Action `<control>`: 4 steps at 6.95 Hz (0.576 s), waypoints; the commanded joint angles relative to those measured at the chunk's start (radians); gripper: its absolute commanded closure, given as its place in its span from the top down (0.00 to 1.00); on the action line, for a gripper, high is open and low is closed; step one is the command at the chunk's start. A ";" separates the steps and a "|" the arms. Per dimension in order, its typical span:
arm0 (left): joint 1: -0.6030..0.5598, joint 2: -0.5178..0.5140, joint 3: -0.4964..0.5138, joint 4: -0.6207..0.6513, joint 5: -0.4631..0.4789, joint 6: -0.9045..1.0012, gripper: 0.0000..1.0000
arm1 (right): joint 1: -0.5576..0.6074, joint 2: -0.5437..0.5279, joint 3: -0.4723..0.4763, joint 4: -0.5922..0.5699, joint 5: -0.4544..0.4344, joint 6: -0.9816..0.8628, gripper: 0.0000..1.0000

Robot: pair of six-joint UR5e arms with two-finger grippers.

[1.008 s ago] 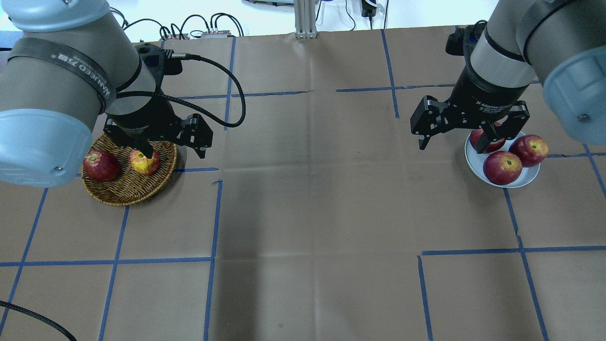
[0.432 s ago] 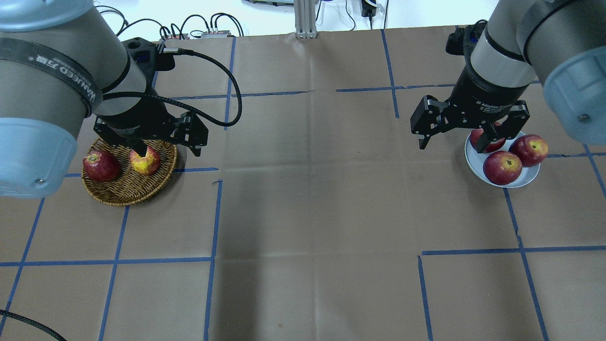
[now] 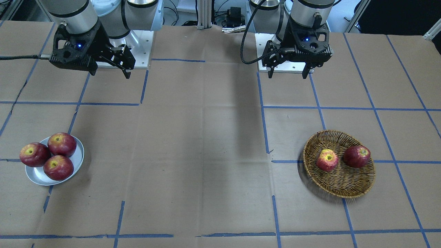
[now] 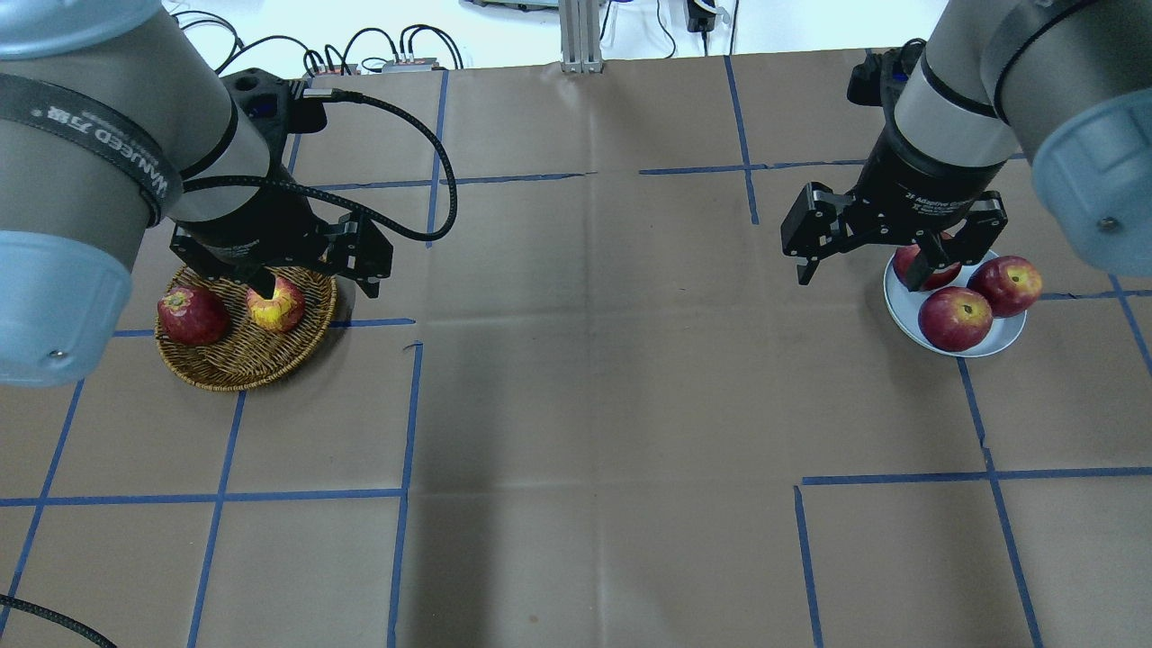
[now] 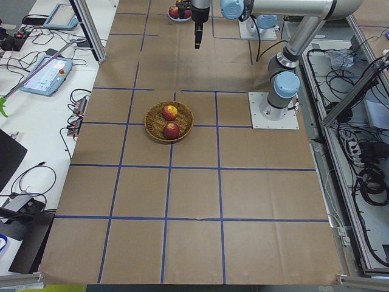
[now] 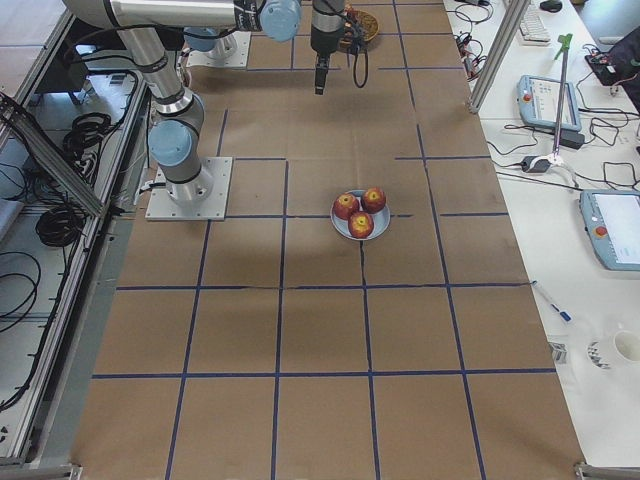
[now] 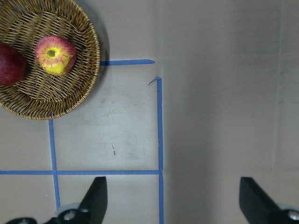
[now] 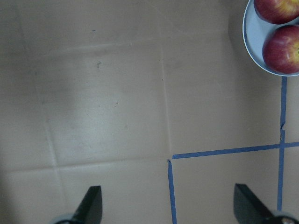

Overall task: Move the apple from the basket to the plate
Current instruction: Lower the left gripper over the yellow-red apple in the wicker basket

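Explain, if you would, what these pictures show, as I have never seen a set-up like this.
This is a robot with two arms at a table covered in brown paper and blue tape lines. Each arm ends in a two-finger gripper. One picture faces the robot, one looks over its shoulders, two look along the table from its ends, and two come from wrist cameras. The left gripper and the right gripper are both open above the table, holding nothing. A wicker basket holds a pinkish apple and a darker apple. A grey plate carries three red apples.
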 commanded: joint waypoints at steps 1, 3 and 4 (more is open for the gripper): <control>0.007 -0.006 0.001 0.014 0.001 -0.001 0.99 | 0.000 0.000 0.000 0.001 -0.001 -0.002 1.00; 0.022 -0.015 0.001 0.054 -0.003 -0.007 0.99 | 0.000 0.000 -0.001 0.000 0.004 -0.003 1.00; 0.038 -0.017 -0.027 0.123 -0.003 -0.003 0.99 | 0.000 0.000 -0.002 0.000 0.002 -0.005 1.00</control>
